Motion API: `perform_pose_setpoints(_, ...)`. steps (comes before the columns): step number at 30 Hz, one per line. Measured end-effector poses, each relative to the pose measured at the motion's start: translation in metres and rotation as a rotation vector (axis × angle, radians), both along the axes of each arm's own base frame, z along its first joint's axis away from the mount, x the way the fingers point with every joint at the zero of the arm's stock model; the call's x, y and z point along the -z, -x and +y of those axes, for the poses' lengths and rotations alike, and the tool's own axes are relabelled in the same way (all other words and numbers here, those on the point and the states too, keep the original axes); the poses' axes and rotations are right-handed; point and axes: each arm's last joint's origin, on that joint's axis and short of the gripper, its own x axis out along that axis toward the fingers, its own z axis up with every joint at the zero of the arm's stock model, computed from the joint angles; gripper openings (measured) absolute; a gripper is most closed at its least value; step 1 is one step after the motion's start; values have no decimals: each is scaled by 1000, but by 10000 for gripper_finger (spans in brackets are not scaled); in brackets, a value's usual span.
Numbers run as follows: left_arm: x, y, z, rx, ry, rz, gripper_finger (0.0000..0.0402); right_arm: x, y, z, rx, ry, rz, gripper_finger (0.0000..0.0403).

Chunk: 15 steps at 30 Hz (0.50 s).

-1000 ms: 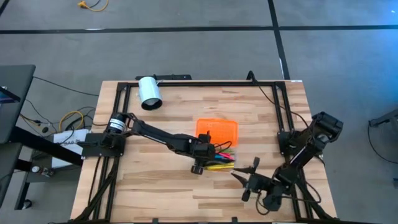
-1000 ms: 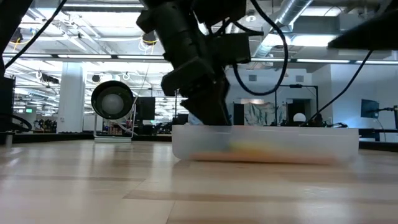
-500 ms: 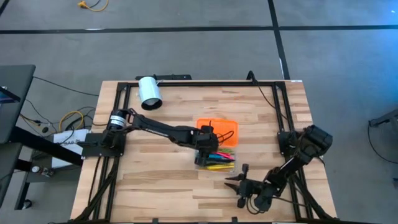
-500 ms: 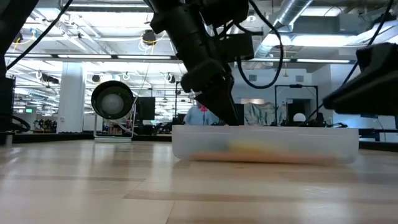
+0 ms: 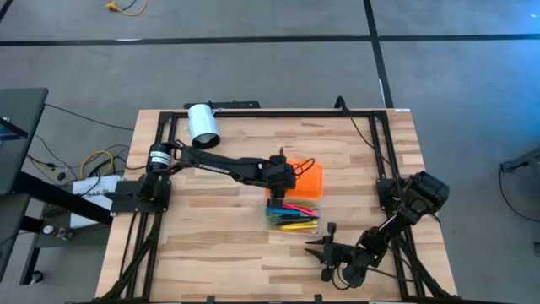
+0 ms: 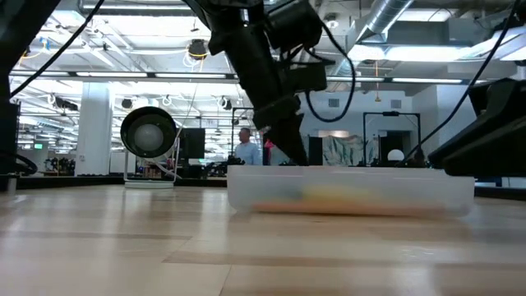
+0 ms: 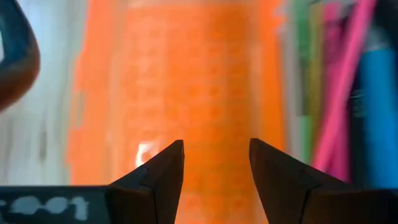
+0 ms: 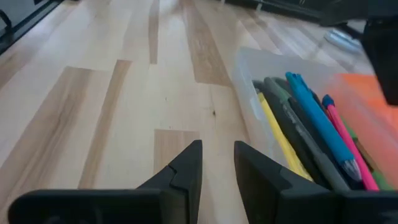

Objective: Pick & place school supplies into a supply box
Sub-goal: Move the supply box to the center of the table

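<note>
The supply box (image 5: 293, 216) is a clear tray on the table's middle. It holds several pens and pencils (image 8: 311, 124) lying side by side. Its orange lid (image 5: 310, 179) lies open and flat on the box's far side. My left gripper (image 5: 284, 175) is open and points down at the lid's left part (image 7: 199, 93). My right gripper (image 5: 319, 247) is open and empty. It sits low over the table, near and to the right of the box, and points toward it (image 8: 249, 81). No scissors show. My left gripper stands open close over the orange lid (image 7: 205, 124), its fingers pointing down. I cannot tell whether its fingertips touch the lid.
A white cylinder (image 5: 202, 125) lies at the table's far left corner and also shows in the low view (image 6: 148, 131). Black frame rails run along the table's edges (image 5: 278, 111). Bare wood lies left of and in front of the box. A person (image 6: 245, 148) stands far off in the room.
My left gripper has gone from the box's near left corner toward the table's far edge and now stands over the orange lid. My right gripper has drawn a little toward the table's left and near edge, then kept still. The box and pens have stayed put.
</note>
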Motion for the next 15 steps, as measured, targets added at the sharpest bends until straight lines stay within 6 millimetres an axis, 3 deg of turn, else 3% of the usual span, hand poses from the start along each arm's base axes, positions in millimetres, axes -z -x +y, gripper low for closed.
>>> perform_pose_setpoints(5,2,4,10,-72,-23,34,172,4,2,-3,19,-41,36,86)
perform_pose_setpoints(15,7,14,9,-103,-14,151,172,10,6,-8,77,-67,78,86)
